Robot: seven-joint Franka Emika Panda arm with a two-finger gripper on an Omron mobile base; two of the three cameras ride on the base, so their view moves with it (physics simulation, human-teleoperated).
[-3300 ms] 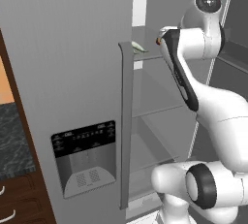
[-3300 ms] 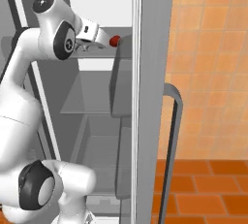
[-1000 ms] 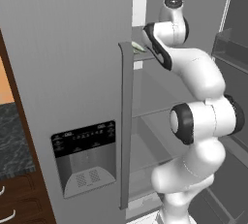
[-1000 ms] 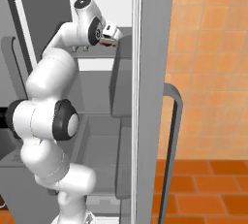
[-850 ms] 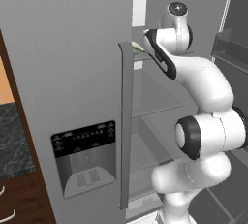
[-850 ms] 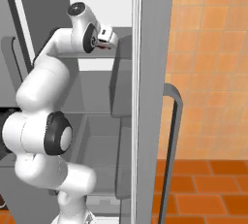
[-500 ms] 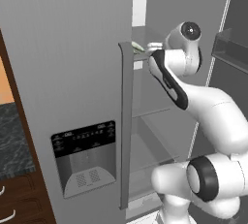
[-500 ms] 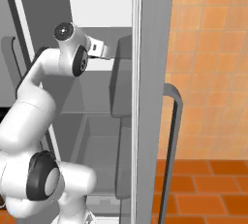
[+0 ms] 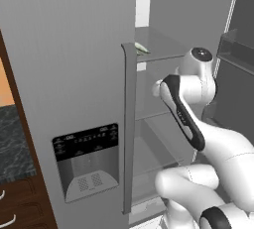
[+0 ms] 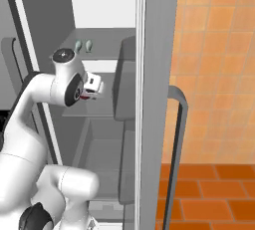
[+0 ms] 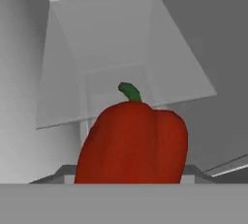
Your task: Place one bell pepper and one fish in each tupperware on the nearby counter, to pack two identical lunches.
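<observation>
Seemingly early on, the hand (image 10: pixel 88 92) holds a red bell pepper (image 11: pixel 131 142) inside the open fridge (image 10: pixel 99 10), two fish (image 10: pixel 83 45) lie on the shelf above, and nothing looks packed yet on the surface.

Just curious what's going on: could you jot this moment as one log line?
place: open fridge | gripper: holding bell pepper | fish: on upper shelf
</observation>
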